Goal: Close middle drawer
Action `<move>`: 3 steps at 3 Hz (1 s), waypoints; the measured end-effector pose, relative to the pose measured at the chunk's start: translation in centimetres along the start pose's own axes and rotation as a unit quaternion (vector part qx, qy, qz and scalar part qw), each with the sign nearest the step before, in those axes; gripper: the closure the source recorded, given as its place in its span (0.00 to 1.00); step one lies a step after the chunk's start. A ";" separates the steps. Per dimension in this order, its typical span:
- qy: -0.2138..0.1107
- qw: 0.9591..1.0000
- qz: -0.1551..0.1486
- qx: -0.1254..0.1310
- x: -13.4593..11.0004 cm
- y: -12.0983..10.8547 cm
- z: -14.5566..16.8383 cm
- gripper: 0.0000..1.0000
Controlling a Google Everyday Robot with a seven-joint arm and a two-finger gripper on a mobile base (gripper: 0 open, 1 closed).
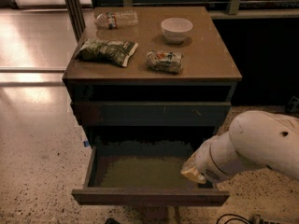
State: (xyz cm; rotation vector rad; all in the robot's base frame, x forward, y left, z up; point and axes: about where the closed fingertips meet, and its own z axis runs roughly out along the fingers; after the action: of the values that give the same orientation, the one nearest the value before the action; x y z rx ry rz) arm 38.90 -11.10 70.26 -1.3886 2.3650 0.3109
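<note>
Gripper, a pale yellowish tip on the end of a thick white arm, sits low inside the right end of the middle drawer, just behind its front panel. Whether the gripper is wide or narrow cannot be told, and nothing can be seen held in it. The arm comes in from the right, over the drawer's right side.

The middle drawer stands open, well forward of the cabinet, below the front edge of the tabletop. Its dull olive floor is bare. Above it a closed drawer front carries small pale scratches towards its right, and above that lies a dark recessed gap under the top.

On the tabletop, a clear plastic bottle lies on its side near the back left corner. A white bowl stands upright near the back edge, right of the middle. A green snack bag lies by the left edge, and a smaller packet lies near the middle, towards the front edge, apart from the bag.
</note>
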 end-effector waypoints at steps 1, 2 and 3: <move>-0.026 0.998 0.053 -0.009 0.8 0.5 2.6 1.00; -0.049 0.991 0.118 -0.044 2.2 2.8 7.7 1.00; -0.046 0.982 0.157 -0.091 3.9 6.4 13.0 1.00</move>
State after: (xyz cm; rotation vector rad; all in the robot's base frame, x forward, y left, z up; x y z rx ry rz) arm 34.31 -6.18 56.86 -1.0430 2.5259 0.6777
